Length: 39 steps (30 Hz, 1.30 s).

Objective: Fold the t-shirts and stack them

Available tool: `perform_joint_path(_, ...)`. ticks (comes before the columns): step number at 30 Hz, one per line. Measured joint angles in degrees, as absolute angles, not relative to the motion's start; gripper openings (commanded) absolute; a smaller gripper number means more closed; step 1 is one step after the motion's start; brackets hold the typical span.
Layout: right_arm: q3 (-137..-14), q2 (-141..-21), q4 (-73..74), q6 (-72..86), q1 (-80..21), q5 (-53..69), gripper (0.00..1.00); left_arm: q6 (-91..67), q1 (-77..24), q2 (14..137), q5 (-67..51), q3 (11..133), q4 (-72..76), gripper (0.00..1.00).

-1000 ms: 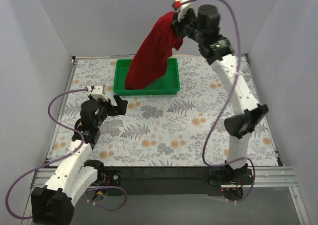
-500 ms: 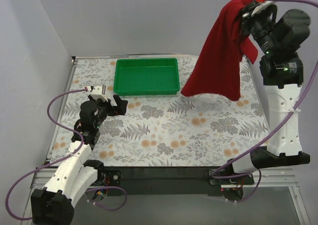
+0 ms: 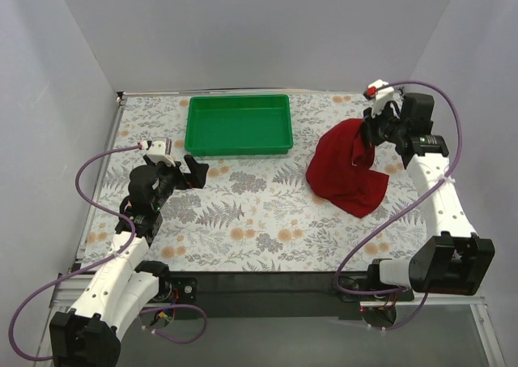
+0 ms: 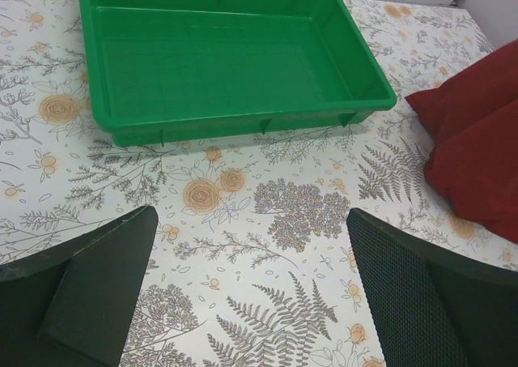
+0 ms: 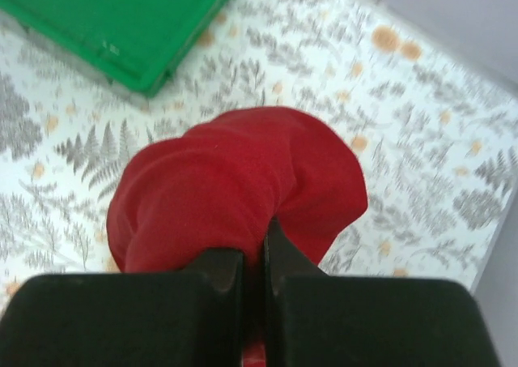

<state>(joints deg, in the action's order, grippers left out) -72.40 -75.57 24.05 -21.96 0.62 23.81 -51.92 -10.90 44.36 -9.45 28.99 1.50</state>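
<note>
One dark red t-shirt (image 3: 350, 168) lies bunched on the right side of the floral table, its lower part spread on the cloth. My right gripper (image 3: 371, 134) is shut on the shirt's upper edge; in the right wrist view the red cloth (image 5: 235, 185) bulges out in front of the closed gripper (image 5: 254, 258). The shirt's edge also shows at the right of the left wrist view (image 4: 477, 152). My left gripper (image 3: 194, 171) is open and empty, just in front of the green tray's left corner; the left wrist view shows only table between its fingers (image 4: 251, 294).
An empty green plastic tray (image 3: 238, 147) stands at the back centre of the table, also in the left wrist view (image 4: 243, 132) and the right wrist view (image 5: 146, 79). Grey walls close the table on three sides.
My right arm swung the shirt from above the tray to the right, then came down. The shirt went from hanging in the air to resting bunched on the table. The left arm has not moved.
</note>
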Motion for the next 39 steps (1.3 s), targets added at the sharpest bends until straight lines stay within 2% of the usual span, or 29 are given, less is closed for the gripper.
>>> perform_joint_path(1,-69.1,-73.9,23.3,-22.5,1.3,24.4,0.09,-52.0,-10.9,44.3,-9.5,29.0,1.5,0.98)
perform_joint_path(4,-62.0,-71.2,22.3,-23.5,2.6,25.3,0.25,-52.1,-11.0,44.3,-10.0,29.0,1.5,0.98)
perform_joint_path(5,-60.3,-71.1,22.0,-23.8,2.8,25.3,0.46,-52.2,-11.1,44.3,-10.0,29.1,1.5,0.98)
perform_joint_path(7,-57.6,-71.5,21.6,-23.8,3.1,25.2,0.73,-52.3,-11.2,44.3,-10.2,29.1,1.5,0.98)
perform_joint_path(8,-56.1,-71.8,21.4,-23.7,3.3,25.1,0.95,-52.3,-11.2,44.3,-10.2,29.2,1.5,0.98)
perform_joint_path(9,-55.3,-71.9,21.3,-23.9,3.4,25.0,0.98,-52.3,-11.2,44.3,-10.3,29.2,1.5,0.98)
perform_joint_path(16,-50.9,-66.8,20.3,-22.8,7.1,27.5,0.98,-52.5,-11.5,44.5,-10.9,29.3,1.5,0.98)
perform_joint_path(23,-44.4,-61.2,18.1,-22.9,11.7,41.5,0.98,-53.1,-12.1,49.8,-13.0,31.3,1.7,0.98)
perform_joint_path(27,-43.0,-60.9,18.1,-23.3,11.7,48.4,0.98,-50.3,-12.8,58.2,-15.7,36.2,1.1,0.91)
perform_joint_path(35,-43.0,-60.1,18.0,-23.6,11.8,53.1,0.98,-23.7,-22.5,79.5,-19.4,48.5,-3.4,0.97)
perform_joint_path(39,-43.0,-59.5,18.0,-23.6,11.8,54.4,0.98,-8.1,-23.4,87.3,-22.5,52.1,-6.7,0.98)
